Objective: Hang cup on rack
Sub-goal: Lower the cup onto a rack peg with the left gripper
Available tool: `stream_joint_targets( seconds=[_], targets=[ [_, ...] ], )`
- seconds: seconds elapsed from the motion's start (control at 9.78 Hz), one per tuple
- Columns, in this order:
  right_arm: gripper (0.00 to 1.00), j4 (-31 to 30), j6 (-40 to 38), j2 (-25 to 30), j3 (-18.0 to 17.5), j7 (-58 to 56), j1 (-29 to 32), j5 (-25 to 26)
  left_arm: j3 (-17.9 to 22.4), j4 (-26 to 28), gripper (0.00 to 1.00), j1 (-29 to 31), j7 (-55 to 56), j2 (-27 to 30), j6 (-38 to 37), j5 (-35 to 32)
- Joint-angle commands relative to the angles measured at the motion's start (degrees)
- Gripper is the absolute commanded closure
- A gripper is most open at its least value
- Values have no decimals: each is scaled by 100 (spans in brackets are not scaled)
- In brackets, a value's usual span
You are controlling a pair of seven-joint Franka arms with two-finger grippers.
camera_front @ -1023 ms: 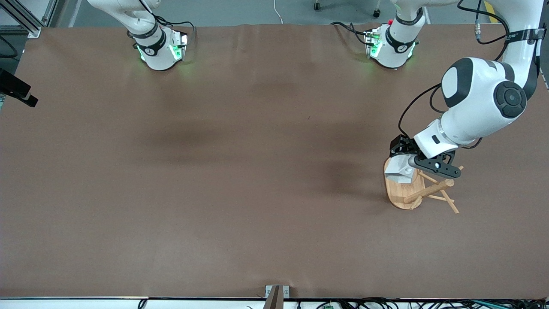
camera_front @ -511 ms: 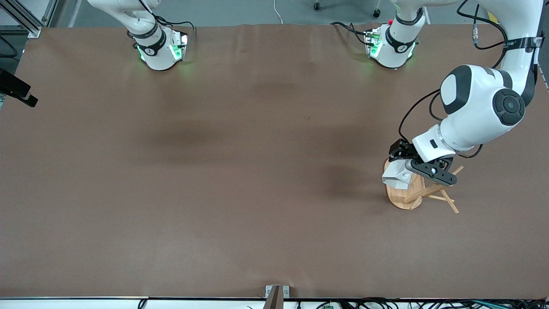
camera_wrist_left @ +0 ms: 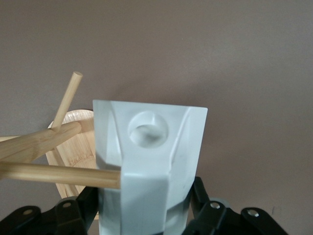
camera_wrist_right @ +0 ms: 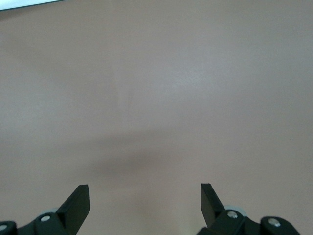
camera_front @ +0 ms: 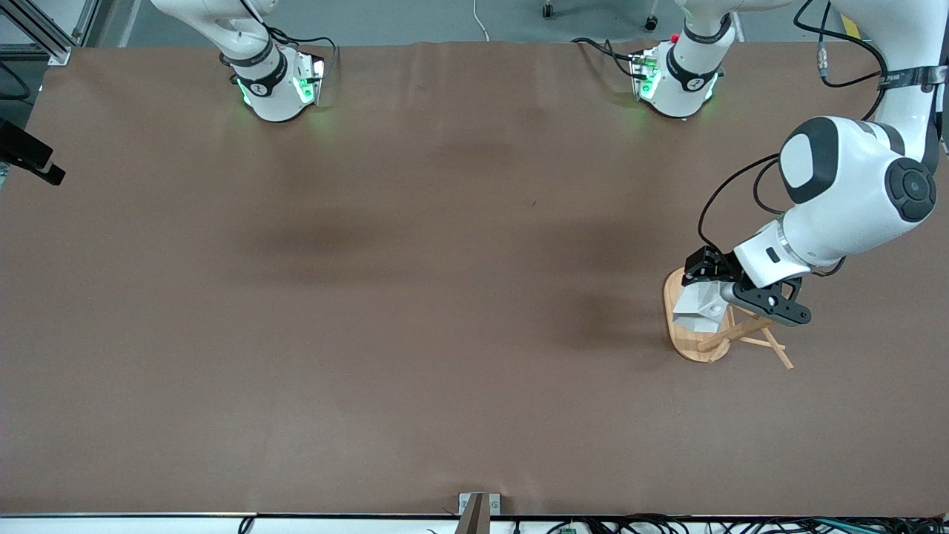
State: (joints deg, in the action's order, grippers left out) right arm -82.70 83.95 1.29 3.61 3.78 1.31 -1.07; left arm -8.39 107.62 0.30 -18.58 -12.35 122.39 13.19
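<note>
Gripping the cup (camera_front: pixel 700 310), the left gripper (camera_front: pixel 713 293) hangs over the rack (camera_front: pixel 693 340) at the left arm's end of the table (camera_front: pixel 415 297). Jaws clenched on the cup's body, w/ black fingers (camera_wrist_left: pixel 68 213) showing either side of it in the left wrist view. Cup (camera_wrist_left: pixel 149 166) is white, faceted, off the table, up over the rack's oval base. Its block handle faces the wrist cam, round hole visible in it. One peg (camera_wrist_left: pixel 58 175) runs across to the cup's side & ends right at it; can't tell if the tip touches or goes into anything. Hole has no peg through it, so cup isn't hung yet. Another peg (camera_wrist_left: pixel 67 99) sticks up at a slant beside the cup, apart from it. Rack base (camera_wrist_left: pixel 73 147) sits under & beside the cup in that view.

Right gripper (camera_wrist_right: pixel 145 196) waits w/ jaws spread wide, nothing btwn them, only bare brown tabletop (camera_wrist_right: pixel 156 88) under it. In the front view the right arm's base shows, and just the gripper's black fingers at the far left edge.
</note>
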Motion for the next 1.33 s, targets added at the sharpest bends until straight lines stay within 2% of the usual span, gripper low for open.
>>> stream_joint_targets(
  seconds=[0.0,0.31,0.51,0.72,0.82,0.92,1.23],
  targets=[
    [0,43,42,-6,-9,-71,10,63,179,-13,100,-30,-234,-206,57,105],
    [0,34,42,-6,-1,-71,18,71,293,-13,99,-21,-542,-250,48,202],
    [0,43,51,-6,-1,-71,10,71,294,-13,80,-21,-542,-311,48,193],
    [0,34,43,-6,-1,-71,27,71,303,-13,72,-21,-533,-320,57,184],
    [0,34,34,-6,8,-71,27,71,303,-13,54,-13,-542,-320,48,184],
    [0,34,25,-6,8,-71,27,71,303,-13,1,5,-542,-294,48,175],
    [0,34,25,-6,17,-71,45,71,320,4,0,5,-445,-93,-31,175]
  ],
)
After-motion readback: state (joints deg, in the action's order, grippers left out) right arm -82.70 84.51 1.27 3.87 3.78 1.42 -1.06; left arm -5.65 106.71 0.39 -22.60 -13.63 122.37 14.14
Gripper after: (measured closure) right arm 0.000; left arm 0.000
